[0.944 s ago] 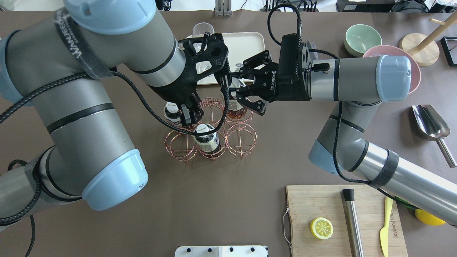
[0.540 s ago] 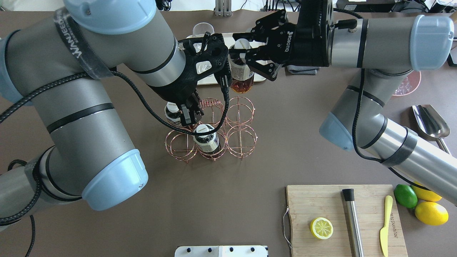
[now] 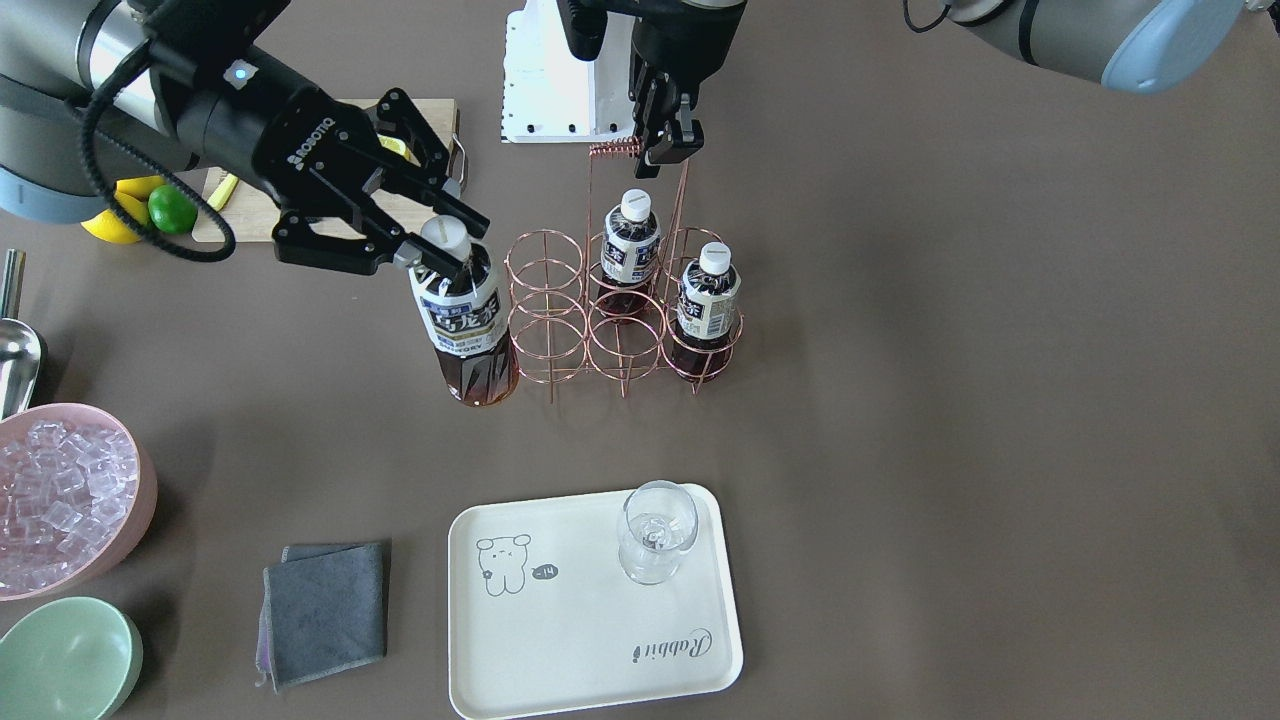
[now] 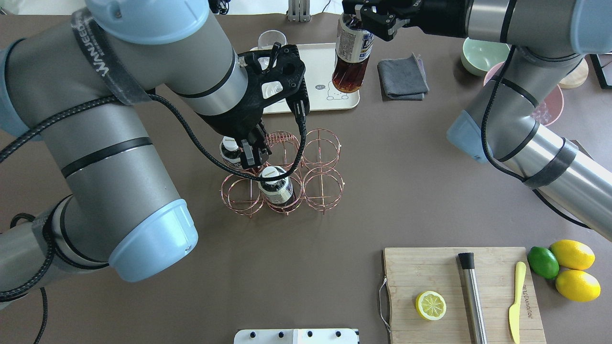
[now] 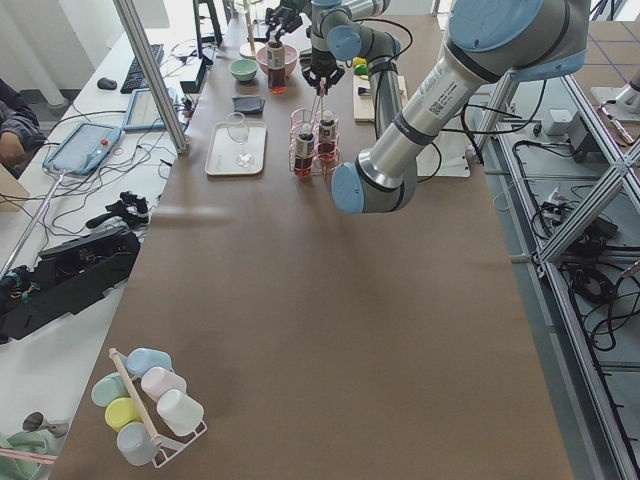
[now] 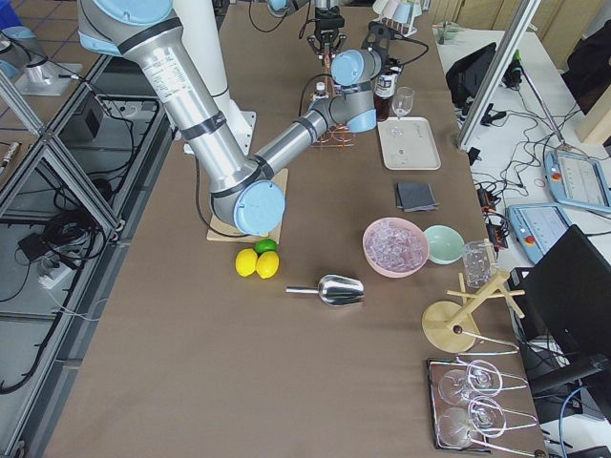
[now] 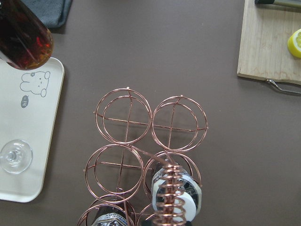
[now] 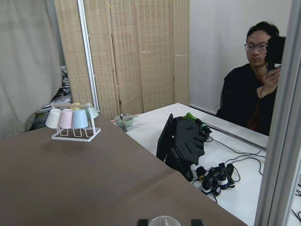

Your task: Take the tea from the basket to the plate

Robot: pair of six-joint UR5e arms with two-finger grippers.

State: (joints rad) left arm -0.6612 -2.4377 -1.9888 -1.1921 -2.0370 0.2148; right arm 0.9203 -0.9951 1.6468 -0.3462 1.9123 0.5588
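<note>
My right gripper [image 3: 448,243] is shut on the neck of a tea bottle [image 3: 465,320], white cap and dark brown liquid. It holds the bottle upright, high in the air and clear of the copper wire basket [image 3: 560,330]. In the overhead view the bottle [image 4: 351,52] hangs by the right end of the cream plate [image 4: 325,57]. Two more tea bottles [image 3: 630,245] [image 3: 708,295] stand in the basket. My left gripper [image 4: 253,155] is shut on the basket's coiled handle [image 7: 171,197]. The plate [image 3: 590,620] carries a clear glass [image 3: 655,530].
A grey cloth [image 4: 402,76] lies right of the plate. A pink bowl of ice [image 3: 60,500] and a green bowl [image 3: 65,660] stand beyond it. A cutting board [image 4: 459,291] holds a lemon half, a muddler and a knife. Lemons and a lime [image 4: 542,262] lie beside it.
My right gripper has lifted the tea bottle out of the basket's back right ring and carried it up and away towards the plate. The left gripper has stayed on the handle.
</note>
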